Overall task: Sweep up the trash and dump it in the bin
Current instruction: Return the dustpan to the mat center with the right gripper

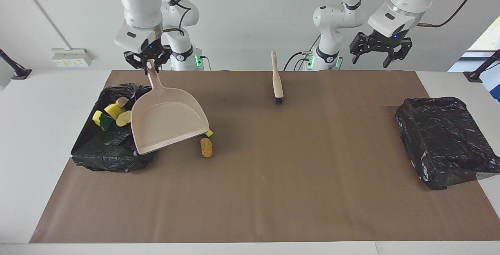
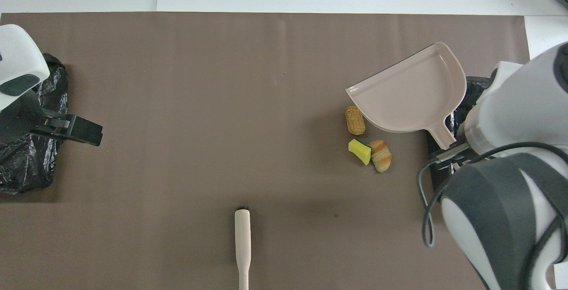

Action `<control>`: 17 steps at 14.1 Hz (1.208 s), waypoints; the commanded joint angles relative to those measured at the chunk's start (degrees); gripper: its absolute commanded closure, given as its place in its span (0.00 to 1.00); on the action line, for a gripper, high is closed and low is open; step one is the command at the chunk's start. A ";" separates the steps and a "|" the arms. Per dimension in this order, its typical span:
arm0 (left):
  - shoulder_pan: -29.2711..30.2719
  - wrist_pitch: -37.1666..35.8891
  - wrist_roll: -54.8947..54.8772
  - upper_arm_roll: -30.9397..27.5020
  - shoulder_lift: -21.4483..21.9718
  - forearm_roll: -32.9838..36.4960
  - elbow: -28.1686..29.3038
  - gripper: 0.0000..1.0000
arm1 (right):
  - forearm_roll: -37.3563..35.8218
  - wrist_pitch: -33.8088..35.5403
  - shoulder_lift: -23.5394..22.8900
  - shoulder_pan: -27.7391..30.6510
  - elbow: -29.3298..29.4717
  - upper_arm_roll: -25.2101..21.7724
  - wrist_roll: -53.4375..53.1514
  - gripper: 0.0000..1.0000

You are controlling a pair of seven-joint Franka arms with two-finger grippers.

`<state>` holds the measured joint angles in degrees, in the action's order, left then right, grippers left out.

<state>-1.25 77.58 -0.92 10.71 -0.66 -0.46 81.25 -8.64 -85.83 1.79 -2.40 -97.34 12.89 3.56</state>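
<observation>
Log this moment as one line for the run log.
right gripper: shut on dustpan handle, raised beside bin | left gripper: open, waiting | trash: three on mat, rest in bin | brush: untouched

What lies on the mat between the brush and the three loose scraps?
Nothing: the overhead view shows bare brown mat between the brush and the loose scraps.
</observation>
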 commanded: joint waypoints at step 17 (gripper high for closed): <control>-2.71 1.00 -0.75 -6.76 1.01 0.46 1.28 0.00 | 10.48 -31.32 -31.94 -28.89 13.06 -0.50 -45.48 1.00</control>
<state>-3.54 77.65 -1.24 4.74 -0.63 -0.46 81.33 1.90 -117.20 -29.68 -31.40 -86.13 12.62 -41.13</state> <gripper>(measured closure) 0.000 0.670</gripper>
